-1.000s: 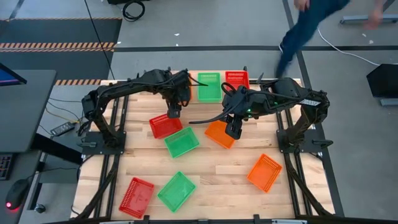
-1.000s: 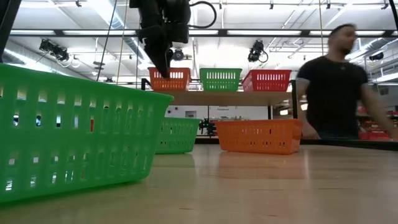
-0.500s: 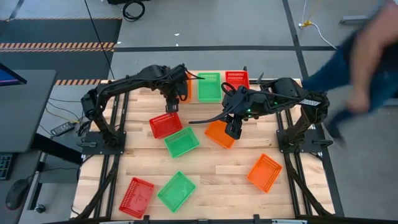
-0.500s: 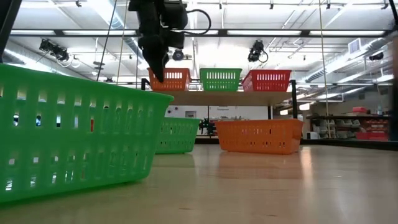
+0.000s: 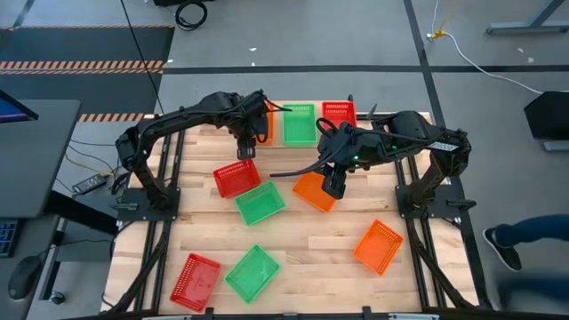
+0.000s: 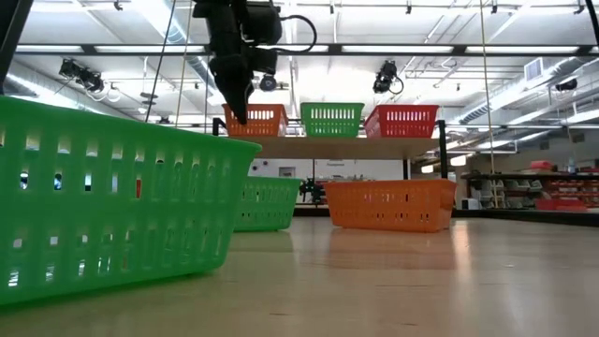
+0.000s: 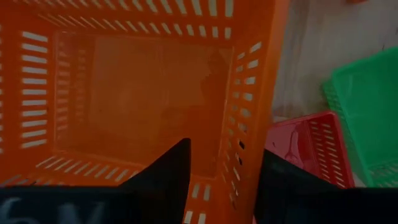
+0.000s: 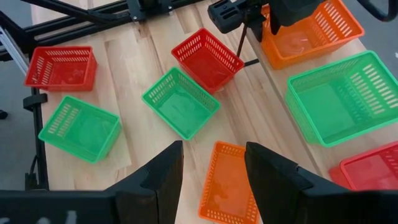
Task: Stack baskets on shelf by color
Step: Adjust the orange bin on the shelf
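Baskets of orange (image 6: pixel 255 119), green (image 6: pixel 331 118) and red (image 6: pixel 401 120) plastic mesh sit in a row on the low wooden shelf (image 6: pixel 337 147). Left end effector (image 7: pixel 219 163) straddles the orange shelf basket's wall, fingers apart. Right end effector (image 8: pixel 213 163) hangs spread above another orange mesh basket (image 8: pixel 226 185) on the surface (image 5: pixel 311 240).

Bright overhead ceiling lights, soft shadows, near green basket (image 6: pixel 112 201) blurred
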Tool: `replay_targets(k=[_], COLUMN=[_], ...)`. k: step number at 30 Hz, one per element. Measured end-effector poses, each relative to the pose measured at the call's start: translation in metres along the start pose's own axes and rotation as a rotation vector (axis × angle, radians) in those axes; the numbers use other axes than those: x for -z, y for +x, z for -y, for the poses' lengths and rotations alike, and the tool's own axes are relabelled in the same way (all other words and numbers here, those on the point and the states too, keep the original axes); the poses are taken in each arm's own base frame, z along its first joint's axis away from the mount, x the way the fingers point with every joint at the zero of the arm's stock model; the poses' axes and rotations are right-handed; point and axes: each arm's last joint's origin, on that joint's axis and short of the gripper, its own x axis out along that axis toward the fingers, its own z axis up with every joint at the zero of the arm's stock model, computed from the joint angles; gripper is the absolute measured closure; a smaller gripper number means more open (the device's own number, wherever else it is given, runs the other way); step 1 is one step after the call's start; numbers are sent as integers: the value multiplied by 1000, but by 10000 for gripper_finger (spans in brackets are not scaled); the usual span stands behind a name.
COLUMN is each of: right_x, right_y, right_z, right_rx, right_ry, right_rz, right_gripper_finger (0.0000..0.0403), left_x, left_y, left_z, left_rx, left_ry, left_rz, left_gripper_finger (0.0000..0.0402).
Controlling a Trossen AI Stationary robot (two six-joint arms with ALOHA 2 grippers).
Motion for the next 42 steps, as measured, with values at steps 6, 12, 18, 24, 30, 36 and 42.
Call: replay_targets(k=[6, 12, 18, 24, 30, 36, 42], right_x=[-2, -4, -1, -3, -5, -5, -5], right_y=[1, 2, 2, 3, 7, 8, 8], right_z=[4, 9, 10, 13, 14, 13, 13], right_rx=[10, 38, 49, 56, 58, 45, 45], right_ry=[10, 14, -47, -61, -58, -56, -44], right_rz=[1, 9, -18, -17, -19, -26, -25], right_gripper_finger=[226, 226, 226, 226, 226, 226, 226], left_x=[1, 5, 14, 24, 17, 1, -7], left_y=[-11, -45, -88, -113, -108, -71, -22], left_z=[10, 28, 55, 70, 87, 89, 72], left_rx=[50, 41, 40, -10, 126, 161, 153], left_ry=[-28, -17, -27, -79, 7, 73, 55], left_rz=[28, 130, 260, 331, 328, 192, -12], left_gripper_finger=[256, 245, 246, 244, 256, 260, 260])
